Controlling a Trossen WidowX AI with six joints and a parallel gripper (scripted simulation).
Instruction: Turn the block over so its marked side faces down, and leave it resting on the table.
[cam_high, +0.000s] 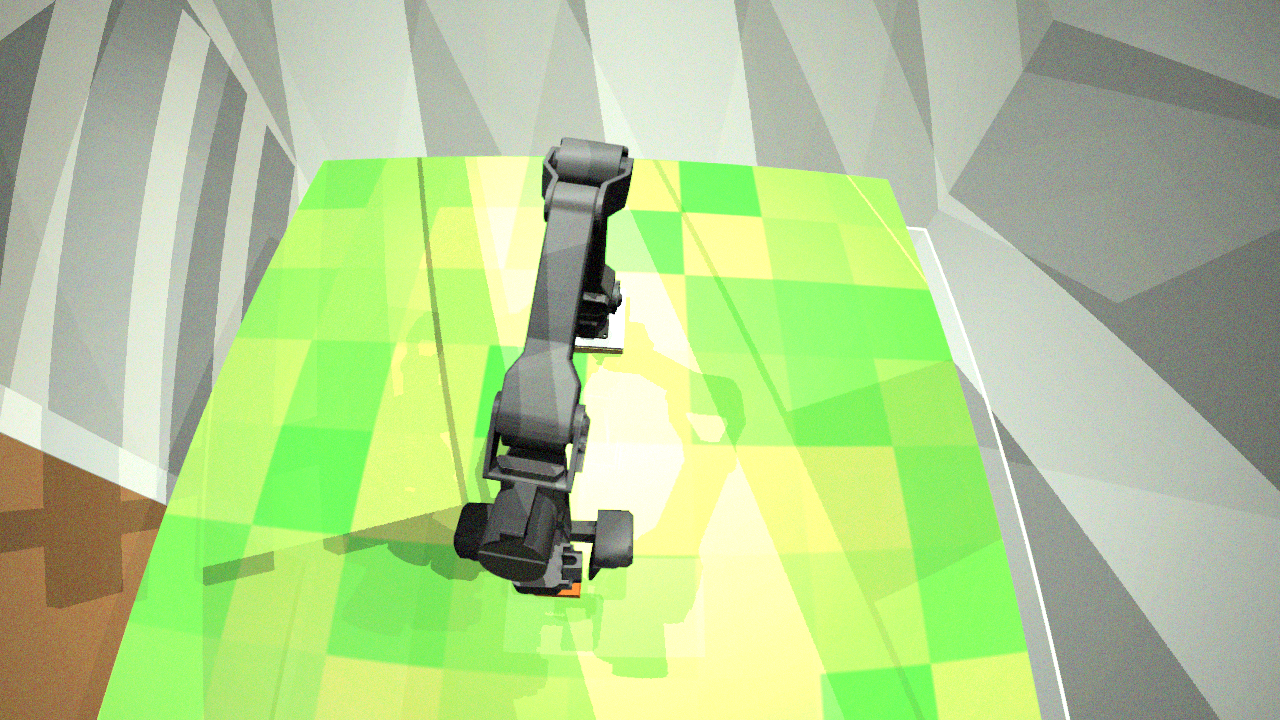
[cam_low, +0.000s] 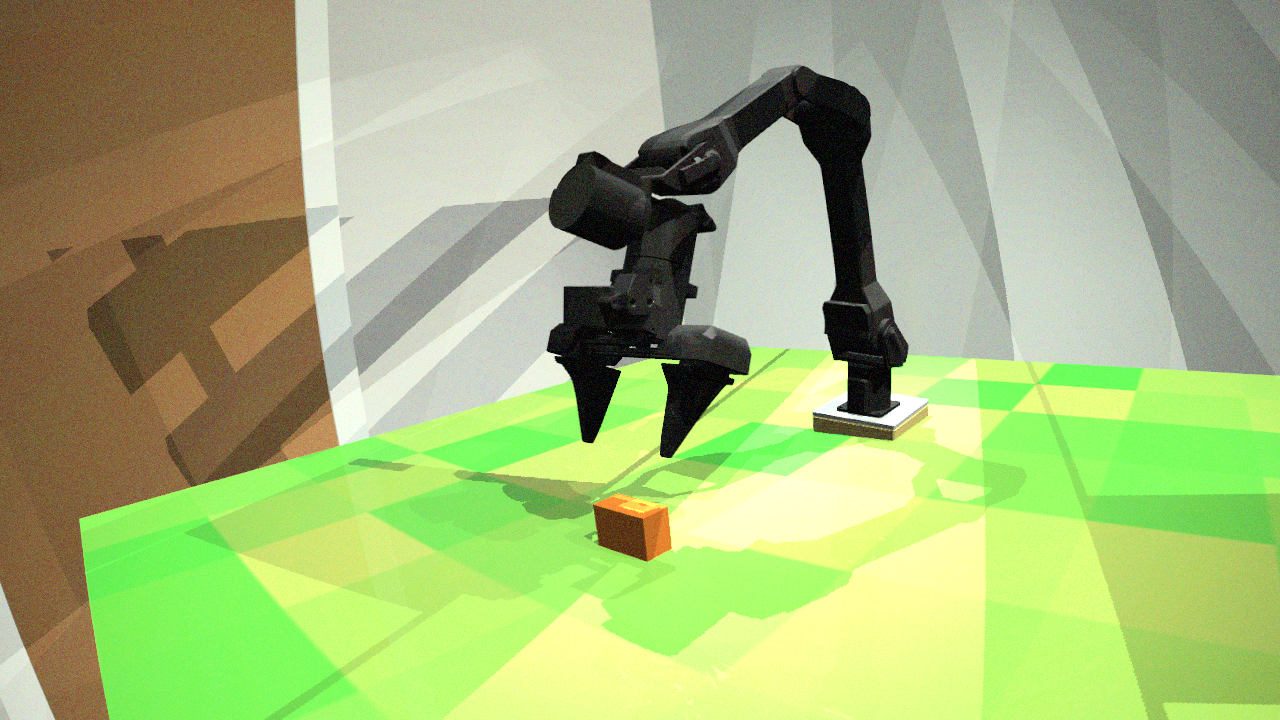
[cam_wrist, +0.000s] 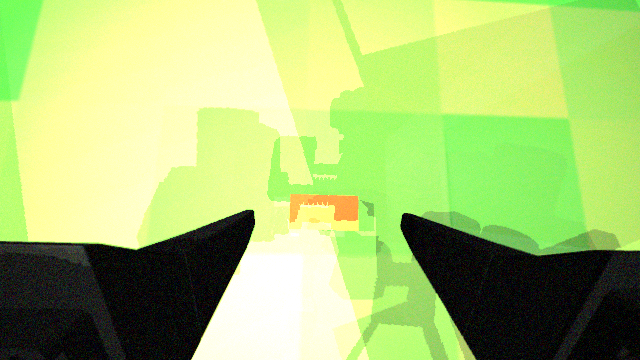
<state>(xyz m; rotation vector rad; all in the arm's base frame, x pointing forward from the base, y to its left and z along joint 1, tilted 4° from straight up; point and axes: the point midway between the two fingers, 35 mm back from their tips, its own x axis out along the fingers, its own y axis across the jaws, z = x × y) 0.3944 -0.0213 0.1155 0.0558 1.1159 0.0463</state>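
Observation:
The orange block (cam_high: 572, 591) (cam_low: 631, 530) (cam_wrist: 346, 206) rests flat on the table (cam_high: 760, 501) (cam_low: 895, 662). No dark mark shows on its visible top or on the sides seen in the exterior view. The sides facing away from that camera and the underside are hidden. Bright light patches fall on its top. My gripper (cam_low: 626, 447) (cam_wrist: 329, 218) is open and empty, pointing down above the block, with the fingertips clear of it. In the wrist view the block appears between the two fingertips but farther down. In the top view the arm hides most of the block.
The arm's base plate (cam_high: 601, 343) (cam_low: 854, 425) stands on the table behind the block. The arm (cam_high: 556, 286) (cam_low: 845, 214) arches from it to the gripper. Patterned light and arm shadows cover the checkered table top. No other loose object shows.

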